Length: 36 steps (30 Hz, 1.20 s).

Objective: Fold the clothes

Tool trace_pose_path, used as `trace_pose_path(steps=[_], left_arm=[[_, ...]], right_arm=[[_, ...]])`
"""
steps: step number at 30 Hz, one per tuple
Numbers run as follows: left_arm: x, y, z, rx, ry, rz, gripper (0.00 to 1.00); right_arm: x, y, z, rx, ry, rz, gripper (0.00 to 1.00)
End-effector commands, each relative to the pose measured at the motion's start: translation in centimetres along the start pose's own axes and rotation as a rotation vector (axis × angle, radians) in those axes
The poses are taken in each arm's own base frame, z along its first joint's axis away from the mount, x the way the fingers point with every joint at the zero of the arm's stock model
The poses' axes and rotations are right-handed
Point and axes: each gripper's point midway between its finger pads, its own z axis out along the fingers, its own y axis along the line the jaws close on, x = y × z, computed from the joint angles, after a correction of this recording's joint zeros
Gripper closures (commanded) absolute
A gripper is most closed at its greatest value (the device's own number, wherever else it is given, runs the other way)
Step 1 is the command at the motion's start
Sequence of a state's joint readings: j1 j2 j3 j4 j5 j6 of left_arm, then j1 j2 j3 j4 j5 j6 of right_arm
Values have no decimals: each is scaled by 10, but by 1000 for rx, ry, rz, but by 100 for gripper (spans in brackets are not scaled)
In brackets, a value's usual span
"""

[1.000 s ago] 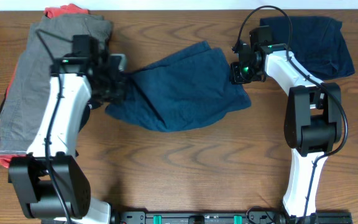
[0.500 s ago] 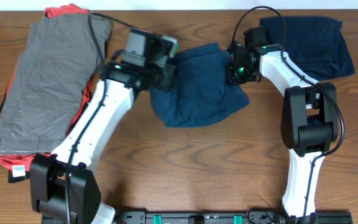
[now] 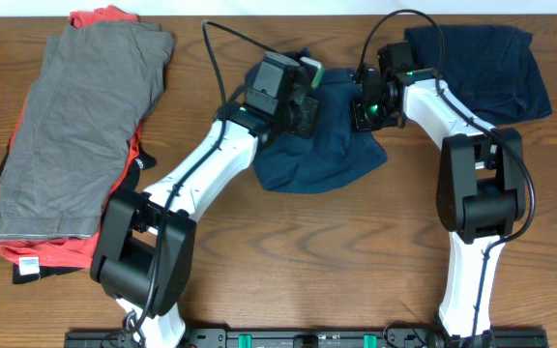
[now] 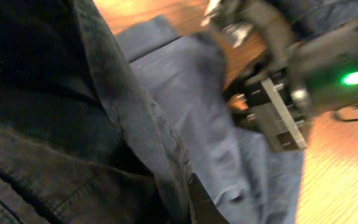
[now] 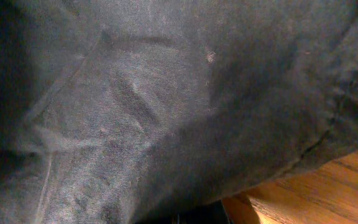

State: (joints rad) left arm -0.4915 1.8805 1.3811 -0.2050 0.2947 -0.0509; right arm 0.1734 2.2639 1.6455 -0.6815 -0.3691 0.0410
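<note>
The dark navy-blue shorts [image 3: 322, 153] lie bunched mid-table, their left part doubled over to the right. My left gripper [image 3: 309, 104] hangs over their upper edge, shut on a fold of them. In the left wrist view that fold [image 4: 73, 124] fills the left side and covers the jaws, apart from one dark finger [image 4: 201, 205]. My right gripper [image 3: 364, 108] is shut on the shorts' upper right edge. It also shows in the left wrist view, the right gripper [image 4: 238, 102] pressed into the cloth. Navy fabric [image 5: 166, 106] fills the right wrist view.
A stack of clothes lies at the left: a grey garment [image 3: 75, 126] on top, red-orange [image 3: 56, 253] and black beneath. A folded navy garment [image 3: 491, 68] sits at the back right. Bare wooden table [image 3: 307, 261] runs along the front.
My left arm has swung from the left side across to the right, carrying the shorts' left edge over toward the right gripper. The shorts now cover less width. The right gripper has hardly moved.
</note>
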Motion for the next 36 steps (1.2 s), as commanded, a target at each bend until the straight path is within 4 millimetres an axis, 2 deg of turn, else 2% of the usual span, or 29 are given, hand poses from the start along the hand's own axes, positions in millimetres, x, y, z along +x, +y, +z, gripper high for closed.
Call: trace_pose_path(steps=[1, 5, 8, 14, 17, 22, 26, 30, 36], left_arm=[[-16, -16, -4, 24, -47, 6, 94], [-4, 0, -10, -23, 3, -45, 94], [10, 16, -27, -68, 83, -57, 94], [29, 53, -90, -337, 245, -2, 94], [29, 57, -114, -384, 298, 21, 94], [21, 52, -142, -382, 348, 50, 94], [11, 49, -149, -382, 325, 52, 94], [6, 50, -151, -385, 312, 50, 94], [2, 68, -159, -417, 298, 15, 94]], right_arm=[[47, -12, 45, 36, 152, 34, 99], [44, -8, 36, 28, 145, 33, 99], [34, 4, 15, -5, 111, 2, 99], [-2, 33, -53, -15, -52, -67, 99], [-10, 42, -66, -23, -96, -88, 99], [-6, 57, -55, -81, -73, -100, 99], [2, 63, -41, -92, -37, -91, 99], [11, 57, -22, -94, 10, -43, 99], [25, 43, 4, -96, 75, -3, 99]])
